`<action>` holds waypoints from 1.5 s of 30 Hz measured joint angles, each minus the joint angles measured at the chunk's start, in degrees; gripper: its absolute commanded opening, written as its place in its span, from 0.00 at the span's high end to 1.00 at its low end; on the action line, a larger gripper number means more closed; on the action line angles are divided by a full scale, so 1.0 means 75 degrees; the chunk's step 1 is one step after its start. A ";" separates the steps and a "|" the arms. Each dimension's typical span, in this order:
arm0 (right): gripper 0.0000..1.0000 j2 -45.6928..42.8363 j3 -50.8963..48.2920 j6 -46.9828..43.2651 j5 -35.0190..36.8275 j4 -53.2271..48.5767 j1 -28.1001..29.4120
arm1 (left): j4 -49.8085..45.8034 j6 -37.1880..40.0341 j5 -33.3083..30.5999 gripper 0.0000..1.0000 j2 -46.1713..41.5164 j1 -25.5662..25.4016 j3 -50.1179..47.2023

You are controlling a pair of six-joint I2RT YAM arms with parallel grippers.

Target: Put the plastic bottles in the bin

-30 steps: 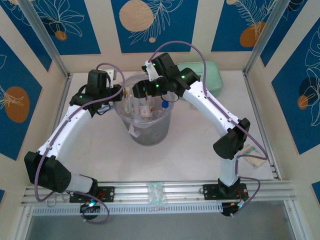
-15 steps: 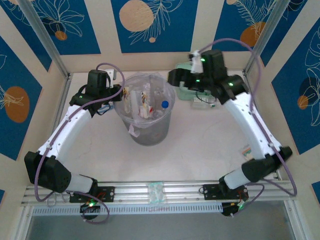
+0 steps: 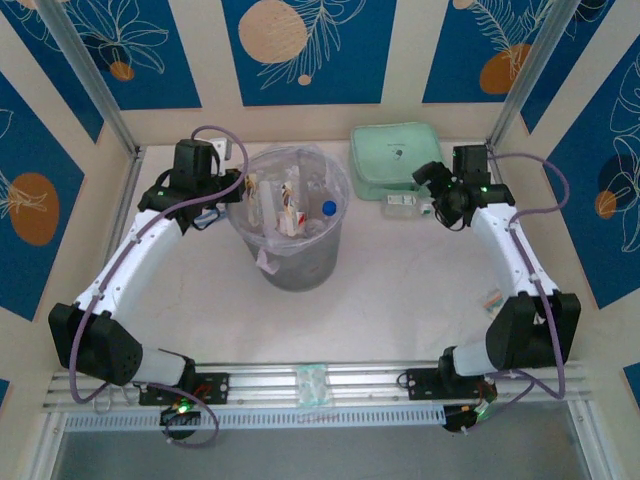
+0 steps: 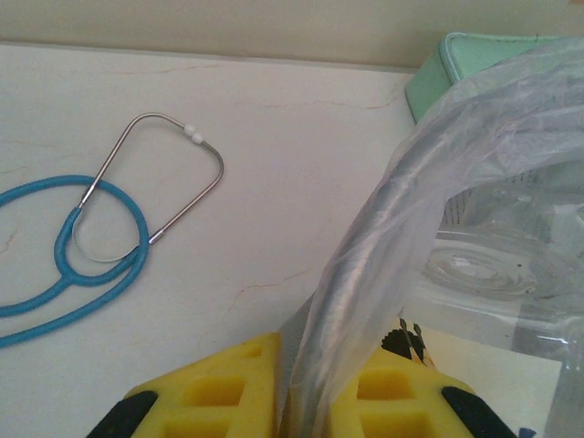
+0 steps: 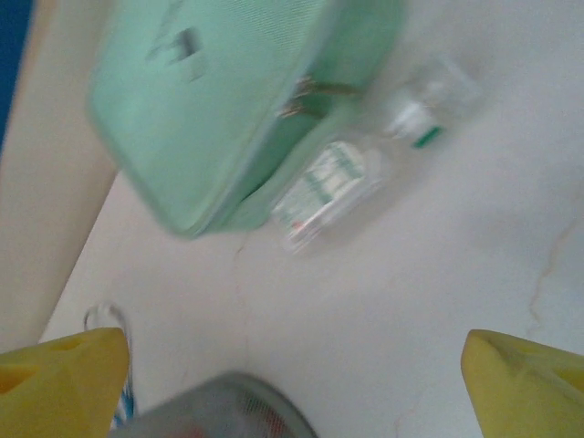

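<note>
The bin [image 3: 290, 262], a tall translucent bucket lined with a clear bag, stands mid-table with several plastic bottles [image 3: 291, 212] inside, one blue-capped [image 3: 329, 209]. My left gripper [image 3: 238, 188] is at its left rim; its yellow fingers [image 4: 210, 392] are shut on the rim and the bag [image 4: 365, 301]. A clear bottle [image 3: 402, 206] with a green-marked label lies against the front of the mint green zip case [image 3: 392, 158]. My right gripper [image 3: 428, 192] hovers just right of it, open. That bottle [image 5: 330, 185] lies ahead of the wide-open right gripper [image 5: 297, 374], blurred.
A blue stethoscope [image 4: 91, 246] lies on the table left of the bin. A small packet [image 3: 491, 297] sits near the right edge, and a clear packet [image 3: 311, 383] lies on the front rail. The bin's rim [image 5: 214, 411] shows low in the right wrist view.
My right arm has swung away from above the bin to the back right and come down beside the mint case and the lying bottle. The left arm has stayed on the bin's rim.
</note>
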 measured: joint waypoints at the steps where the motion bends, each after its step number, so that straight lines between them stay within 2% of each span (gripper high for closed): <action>1: 0.12 0.0134 -0.0140 0.0323 0.0000 0.0076 -0.0137 | -0.0038 0.0003 0.0052 1.00 0.0000 0.0096 0.0015; 5: 0.24 0.0825 -0.0469 0.1311 -0.0108 0.0382 -0.0592 | -0.0254 0.0067 0.0093 1.00 -0.0032 0.0583 0.0096; 8: 0.24 0.1361 -0.0554 0.1769 -0.0449 0.0670 -0.0918 | -0.0562 0.0239 -0.0061 1.00 -0.0032 0.0845 0.0268; 17: 0.23 0.2346 -0.0621 0.2090 -0.1253 0.1644 -0.1542 | -0.1623 0.0935 -0.0172 1.00 0.0391 0.1145 0.1209; 27: 0.20 0.3576 -0.0239 0.2317 -0.1649 0.2171 -0.1373 | -0.1690 0.1151 -0.0198 1.00 0.0548 0.1224 0.1233; 32: 0.19 0.3861 0.0108 0.2436 -0.1641 0.2302 -0.1268 | -0.1574 0.1148 -0.0050 1.00 0.0583 0.1259 0.1183; 37: 0.12 0.4010 0.0201 0.2535 -0.1644 0.2363 -0.1271 | -0.1376 0.1160 0.0114 1.00 0.0694 0.1236 0.1183; 45: 0.13 0.4103 0.0525 0.2591 -0.1644 0.2407 -0.1241 | -0.1102 0.1198 0.0213 1.00 0.0927 0.0956 0.1300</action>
